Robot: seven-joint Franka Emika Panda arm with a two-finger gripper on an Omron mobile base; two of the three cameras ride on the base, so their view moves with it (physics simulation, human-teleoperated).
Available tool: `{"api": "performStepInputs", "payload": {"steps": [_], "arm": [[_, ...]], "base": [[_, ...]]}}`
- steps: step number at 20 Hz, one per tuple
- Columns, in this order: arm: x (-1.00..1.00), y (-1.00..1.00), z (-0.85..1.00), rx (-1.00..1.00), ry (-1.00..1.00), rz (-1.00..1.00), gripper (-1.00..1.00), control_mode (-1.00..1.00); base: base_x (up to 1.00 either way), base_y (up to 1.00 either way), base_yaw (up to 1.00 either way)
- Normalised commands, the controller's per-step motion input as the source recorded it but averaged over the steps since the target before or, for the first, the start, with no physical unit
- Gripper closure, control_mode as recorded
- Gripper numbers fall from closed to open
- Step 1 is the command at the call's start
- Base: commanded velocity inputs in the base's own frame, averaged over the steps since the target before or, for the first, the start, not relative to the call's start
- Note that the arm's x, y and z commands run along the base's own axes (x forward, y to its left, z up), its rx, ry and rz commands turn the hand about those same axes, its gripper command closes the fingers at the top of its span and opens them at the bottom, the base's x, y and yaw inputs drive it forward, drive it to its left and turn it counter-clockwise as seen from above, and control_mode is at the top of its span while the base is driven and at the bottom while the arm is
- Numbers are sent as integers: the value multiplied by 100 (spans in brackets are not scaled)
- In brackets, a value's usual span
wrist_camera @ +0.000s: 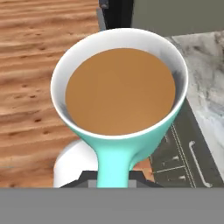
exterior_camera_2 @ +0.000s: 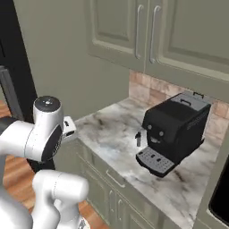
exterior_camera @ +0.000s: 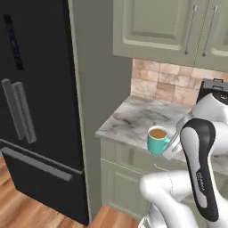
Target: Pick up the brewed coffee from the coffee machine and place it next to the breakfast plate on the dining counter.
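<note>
Mug (exterior_camera: 157,139) off coffee machine (exterior_camera_2: 173,133), gripper (wrist_camera: 113,178) clamped on handle at 6 o'clock, held past counter edge. Left: carry to plate, set down.

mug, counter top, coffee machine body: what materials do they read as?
Teal mug: looks like glazed ceramic, with a smooth teal outside, a white inside and soft highlights.
Counter top: reads as polished marble or a stone look-alike, grey-white with brownish veins.
Coffee machine: likely matte black plastic, boxy and low in shine; its drip tray is grey and slotted, metal or plastic, hard to tell.
</note>
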Motion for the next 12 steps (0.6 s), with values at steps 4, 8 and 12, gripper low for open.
{"api": "performStepInputs", "payload": {"steps": [4, 8, 12], "arm": [[0, 0, 0, 0, 0, 0, 100, 100], [0, 0, 0, 0, 0, 0, 100, 100], [0, 0, 0, 0, 0, 0, 100, 100]], "base": [[-18, 2, 98], [-28, 8, 93], [-26, 15, 90]]}}
